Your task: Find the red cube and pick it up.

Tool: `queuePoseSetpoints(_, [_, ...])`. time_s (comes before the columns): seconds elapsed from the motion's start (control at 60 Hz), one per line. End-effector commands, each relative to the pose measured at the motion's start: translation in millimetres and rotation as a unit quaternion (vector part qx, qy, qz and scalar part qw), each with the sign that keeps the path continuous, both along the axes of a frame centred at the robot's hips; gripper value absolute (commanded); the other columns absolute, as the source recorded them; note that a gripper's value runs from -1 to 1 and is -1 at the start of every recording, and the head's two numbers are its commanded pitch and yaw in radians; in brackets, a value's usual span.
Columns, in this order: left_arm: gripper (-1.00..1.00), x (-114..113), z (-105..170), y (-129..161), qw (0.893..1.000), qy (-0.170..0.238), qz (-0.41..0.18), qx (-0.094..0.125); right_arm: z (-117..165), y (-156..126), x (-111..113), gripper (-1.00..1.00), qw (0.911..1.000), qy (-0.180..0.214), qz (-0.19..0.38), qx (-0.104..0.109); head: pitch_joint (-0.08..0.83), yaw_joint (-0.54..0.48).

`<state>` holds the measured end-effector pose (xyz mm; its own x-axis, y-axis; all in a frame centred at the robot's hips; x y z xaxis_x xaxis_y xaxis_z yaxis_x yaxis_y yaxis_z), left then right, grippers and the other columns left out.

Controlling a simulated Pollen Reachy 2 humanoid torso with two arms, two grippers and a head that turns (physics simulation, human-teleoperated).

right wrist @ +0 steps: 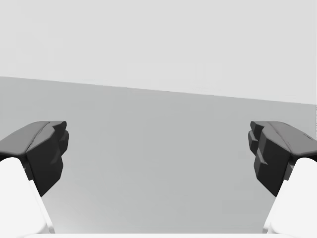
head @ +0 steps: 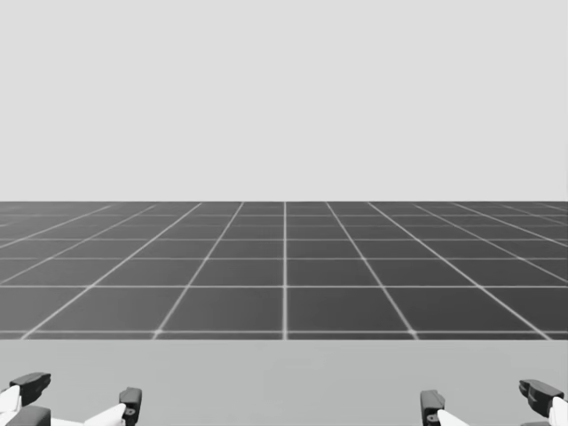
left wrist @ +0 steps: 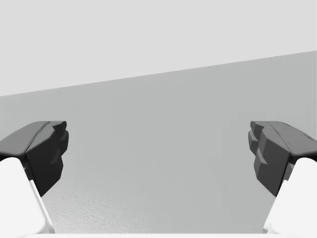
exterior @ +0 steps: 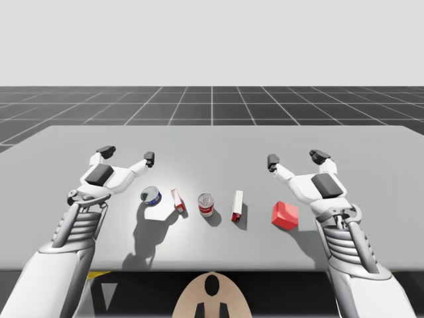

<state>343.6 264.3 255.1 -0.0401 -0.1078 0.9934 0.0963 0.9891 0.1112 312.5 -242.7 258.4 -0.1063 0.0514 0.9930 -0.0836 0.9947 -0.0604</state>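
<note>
The red cube lies on the grey table toward its front right, just left of my right forearm. My right gripper hovers open beyond the cube, farther from me, with nothing between its fingers. My left gripper stands open at the table's left, also holding nothing. In the head view the tips of my left gripper and right gripper show at the lower edge. Bare table lies ahead of my left gripper and my right gripper in the wrist views.
A blue and white can stands upright near the left arm. To its right stand a small red and white box, a red can and a taller red and white box. A dark gridded floor lies beyond the table.
</note>
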Motion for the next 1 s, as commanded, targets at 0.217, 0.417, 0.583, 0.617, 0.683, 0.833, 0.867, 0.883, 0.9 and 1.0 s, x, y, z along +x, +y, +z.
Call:
queuePoseSetpoints(0.217, [-1.0, -1.0, 1.1, 0.2, 1.0, -0.001, 0.002, -0.001, 5.2, 0.7, -4.3, -1.0, 1.0, 0.002, -0.002, 0.008, 0.139, 0.0])
queuePoseSetpoints(0.417, [-1.0, -1.3, 1.9, 1.4, 1.0, -0.006, 0.002, 0.003, 3.9, -1.1, -2.0, -1.0, 0.9999, 0.005, -0.005, 0.01, 0.366, -0.02])
queuePoseSetpoints(0.583, [-1.0, -1.8, 2.9, 1.2, 1.0, -0.01, 0.0, 0.008, 3.7, -0.8, -1.1, -1.0, 1.0, 0.0, -0.006, 0.002, 0.501, -0.12])
queuePoseSetpoints(0.617, [-1.0, -1.9, 3.0, 0.9, 1.0, -0.011, -0.001, 0.01, 3.7, -0.9, -1.1, -1.0, 1.0, 0.0, -0.007, 0.001, 0.515, -0.13])
queuePoseSetpoints(0.683, [-1.0, -2.5, 3.1, -0.6, 1.0, -0.011, -0.002, 0.012, 4.0, -1.2, -1.3, -1.0, 1.0, -0.002, -0.007, 0.0, 0.562, -0.19])
queuePoseSetpoints(0.833, [-1.0, -3.1, 3.8, -1.9, 1.0, -0.013, -0.005, 0.012, 4.3, -1.7, -1.2, -1.0, 1.0, -0.002, -0.008, 0.0, 0.631, -0.29])
queuePoseSetpoints(0.867, [-1.0, -3.2, 3.9, -2.2, 1.0, -0.013, -0.006, 0.011, 4.3, -1.7, -1.2, -1.0, 1.0, -0.002, -0.009, 0.0, 0.641, -0.31])
queuePoseSetpoints(0.883, [-1.0, -3.2, 4.0, -2.5, 1.0, -0.014, -0.006, 0.011, 4.3, -1.7, -1.2, -1.0, 1.0, -0.002, -0.009, 0.0, 0.657, -0.33])
queuePoseSetpoints(0.9, [-1.0, -3.3, 4.0, -2.6, 1.0, -0.014, -0.006, 0.011, 4.4, -1.7, -1.2, -1.0, 1.0, -0.002, -0.008, -0.001, 0.662, -0.33])
queuePoseSetpoints(1.0, [-1.0, -3.3, 4.3, -3.3, 1.0, -0.014, -0.008, 0.01, 5.9, -1.7, -2.0, -1.0, 1.0, -0.003, -0.007, -0.001, 0.702, -0.37])
